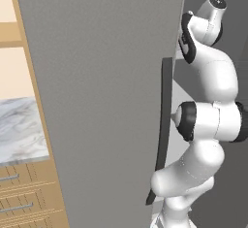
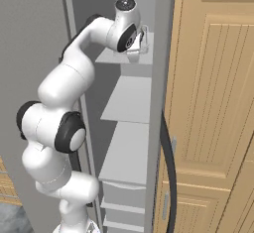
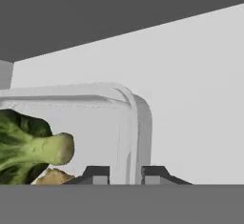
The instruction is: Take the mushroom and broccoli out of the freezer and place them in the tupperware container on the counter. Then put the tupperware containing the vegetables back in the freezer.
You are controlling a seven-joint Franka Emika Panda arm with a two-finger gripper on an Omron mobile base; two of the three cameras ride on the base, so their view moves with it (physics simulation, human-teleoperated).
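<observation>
The pale tupperware container (image 3: 95,123) rests on a light grey freezer shelf (image 3: 200,99). The dark-green broccoli (image 3: 24,147) lies inside it, with the tan mushroom (image 3: 52,176) just below. My gripper (image 3: 126,175) straddles the container's near wall, one fingertip inside and one outside, pressed against it. In the right base view the gripper (image 2: 139,48) reaches into the open freezer at the upper shelf (image 2: 124,56), where the container (image 2: 145,39) shows faintly. The freezer door (image 1: 97,101) stands open in the left base view.
The door's long dark handle (image 1: 164,125) runs close beside my arm. Lower freezer shelves (image 2: 129,98) sit beneath the hand. A tall wooden cabinet (image 2: 213,103) flanks the freezer on the right. The marbled counter (image 1: 19,130) over wooden drawers (image 1: 19,193) lies left of the door.
</observation>
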